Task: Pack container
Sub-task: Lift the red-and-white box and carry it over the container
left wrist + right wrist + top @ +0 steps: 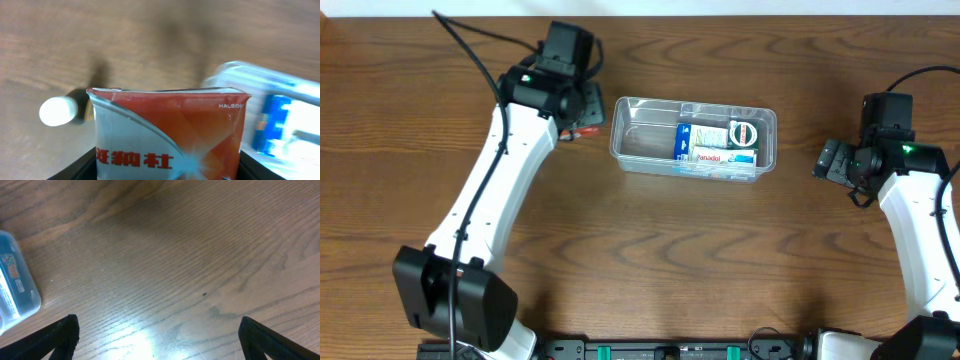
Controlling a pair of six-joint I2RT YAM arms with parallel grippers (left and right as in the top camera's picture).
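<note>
The clear plastic container stands at the table's middle back. Its right half holds small blue-and-white boxes; its left half is bare. My left gripper is just left of the container and shut on a small red-and-white carton, which fills the left wrist view between the fingers. The container shows blurred at the right of that view. My right gripper is open and empty over bare wood to the right of the container. The container's corner shows at the left of the right wrist view.
A small dark bottle with a white cap lies on the table left of the carton in the left wrist view. The left arm runs diagonally across the left part of the table.
</note>
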